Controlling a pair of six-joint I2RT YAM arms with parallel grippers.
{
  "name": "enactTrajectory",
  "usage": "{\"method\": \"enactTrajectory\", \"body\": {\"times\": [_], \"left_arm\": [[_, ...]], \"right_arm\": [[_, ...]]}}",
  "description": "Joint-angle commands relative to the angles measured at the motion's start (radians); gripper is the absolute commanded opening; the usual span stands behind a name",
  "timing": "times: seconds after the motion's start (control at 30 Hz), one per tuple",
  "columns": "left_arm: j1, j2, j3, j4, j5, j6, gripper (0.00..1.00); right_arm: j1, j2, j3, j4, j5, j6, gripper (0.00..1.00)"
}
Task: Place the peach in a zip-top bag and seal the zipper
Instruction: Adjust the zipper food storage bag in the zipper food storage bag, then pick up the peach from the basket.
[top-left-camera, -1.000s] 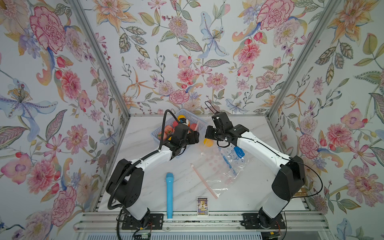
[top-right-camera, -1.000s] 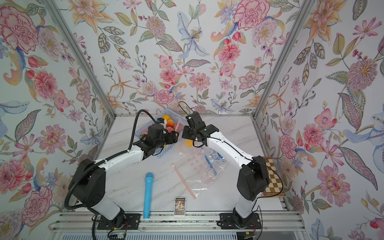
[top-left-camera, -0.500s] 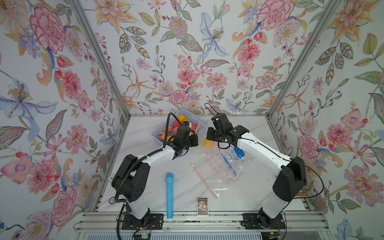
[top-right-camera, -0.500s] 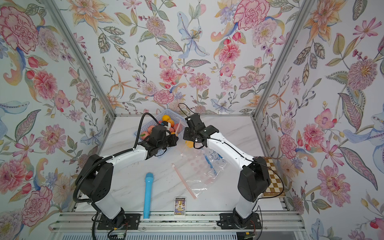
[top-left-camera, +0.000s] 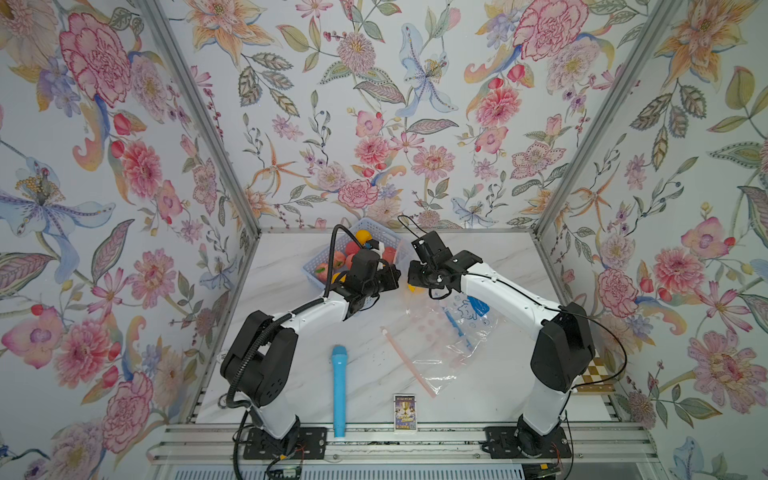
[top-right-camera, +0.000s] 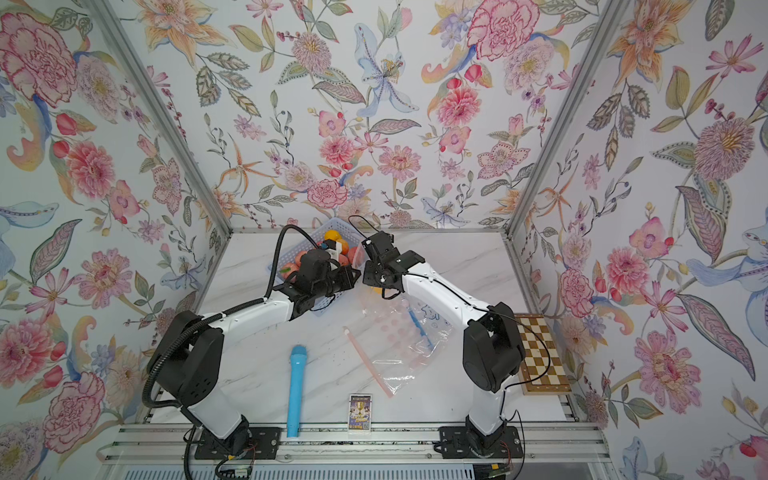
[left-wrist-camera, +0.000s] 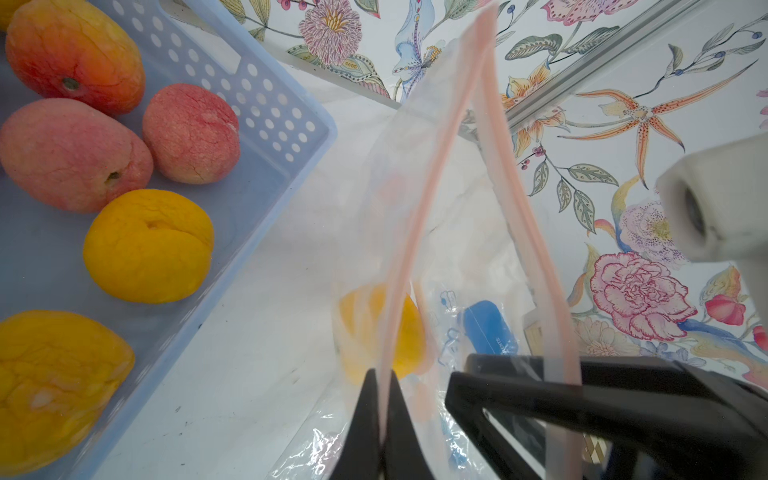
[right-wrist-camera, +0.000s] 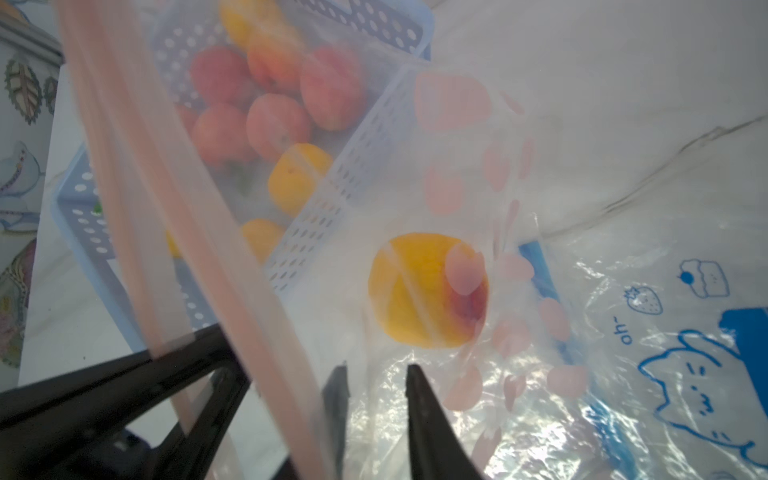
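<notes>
Marble desk (top-left-camera: 498, 257): peach (right-wrist-camera: 424, 291) inside bag (top-left-camera: 440, 332); left claw (left-wrist-camera: 383, 386) pinches zip lip (left-wrist-camera: 415, 232), right claw (right-wrist-camera: 375, 370) narrowly apart, empty. Next, likely: press zip lip shut.

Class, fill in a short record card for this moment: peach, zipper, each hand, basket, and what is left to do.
Peach: yellow, seen through the film, apparently inside the bag.
Zipper: open; its two pink strips stand apart.
Left hand: shut on one strip.
Right hand: fingers slightly apart at the bag's mouth; no clear grip.
Basket: blue, beside the bag, holding more fruit.
Left to do: seal the zipper.
</notes>
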Motion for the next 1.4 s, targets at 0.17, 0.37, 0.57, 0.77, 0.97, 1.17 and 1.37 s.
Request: {"method": "enactTrajectory", "body": {"times": [0.17, 0.37, 0.57, 0.77, 0.97, 1.17, 1.37], "left_arm": [[0.014, -0.038, 0.014, -0.116, -0.084, 0.066, 0.02], [0.027, -0.039, 0.051, -0.209, -0.103, 0.128, 0.09], [0.028, -0.044, 0.066, -0.229, -0.031, 0.152, 0.26], [0.028, -0.068, 0.028, -0.202, 0.048, 0.133, 0.65], [0.046, -0.175, -0.03, -0.237, -0.056, 0.158, 0.99], [0.078, -0.203, 0.01, -0.392, -0.342, 0.254, 0.99], [0.157, -0.094, 0.1, -0.506, -0.462, 0.321, 0.99]], "right_arm": [[0.006, -0.147, -0.008, -0.095, 0.199, -0.048, 0.0], [0.013, -0.219, 0.02, -0.181, 0.189, -0.08, 0.01], [-0.013, -0.163, 0.046, -0.234, 0.052, -0.059, 0.0], [-0.024, -0.06, 0.068, -0.249, 0.021, -0.041, 0.0], [-0.035, 0.002, 0.101, -0.248, 0.005, -0.035, 0.0], [-0.036, 0.039, 0.132, -0.248, -0.007, -0.031, 0.0], [-0.03, 0.045, 0.14, -0.248, -0.003, -0.03, 0.0]]}}
